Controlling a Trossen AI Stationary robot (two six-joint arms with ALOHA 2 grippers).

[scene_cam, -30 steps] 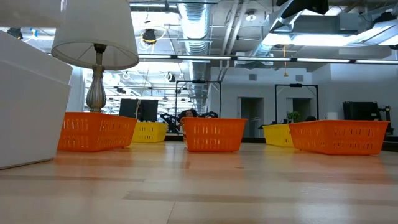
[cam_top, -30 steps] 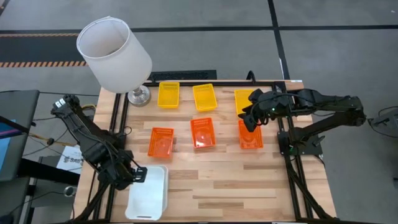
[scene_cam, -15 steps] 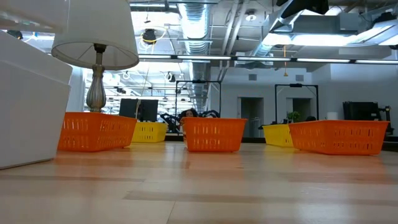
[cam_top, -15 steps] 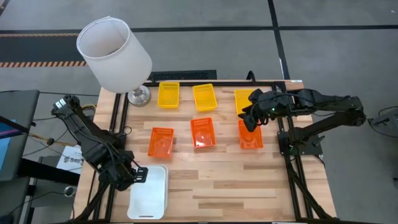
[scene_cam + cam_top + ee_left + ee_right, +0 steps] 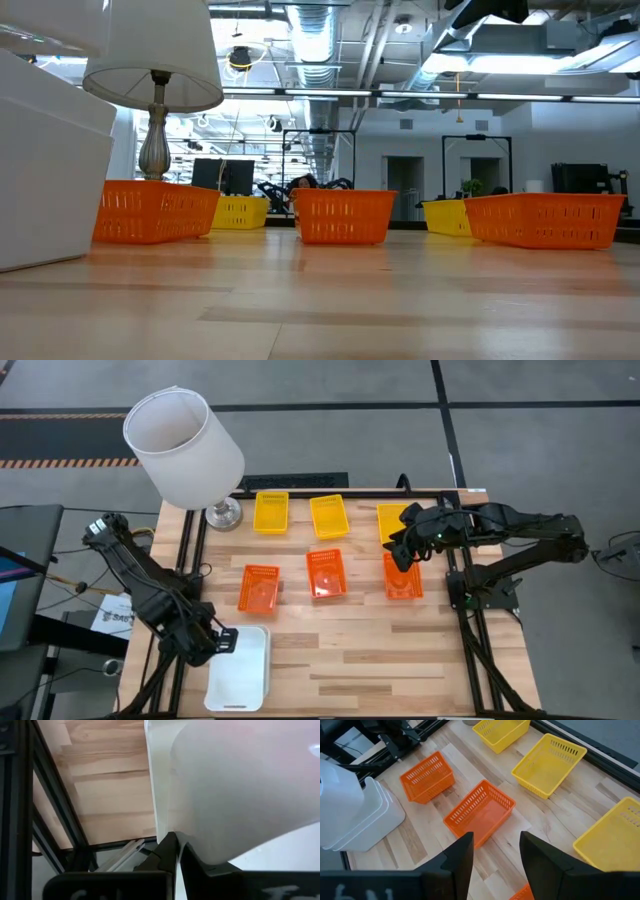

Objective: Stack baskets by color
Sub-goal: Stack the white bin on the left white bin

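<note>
**Upper white basket lowered; colour rows unchanged**

Moved since earlier frame: only the upper white basket, lowered slightly at the bench's (image 5: 380,660) near left corner.

Left hand (image 5: 215,641): pressed together, pinching that basket's rim.

Right hand (image 5: 400,553): fingers spread, empty, hovering over the right-hand orange basket (image 5: 403,578), beside a yellow basket (image 5: 393,520).

Other orange baskets (image 5: 326,574) and yellow baskets (image 5: 271,512): unstacked, in two rows.

Handling, judged: light, stiff, perforated plastic; grip a wall rim. Likely to slide.

Lampshade (image 5: 182,445): far left.

- Three orange baskets (image 5: 342,216) stand in a row across the wooden table (image 5: 330,300).
- Yellow baskets (image 5: 240,211) sit behind, toward the far edge.
- A lamp (image 5: 155,80) and white baskets occupy the left.
</note>
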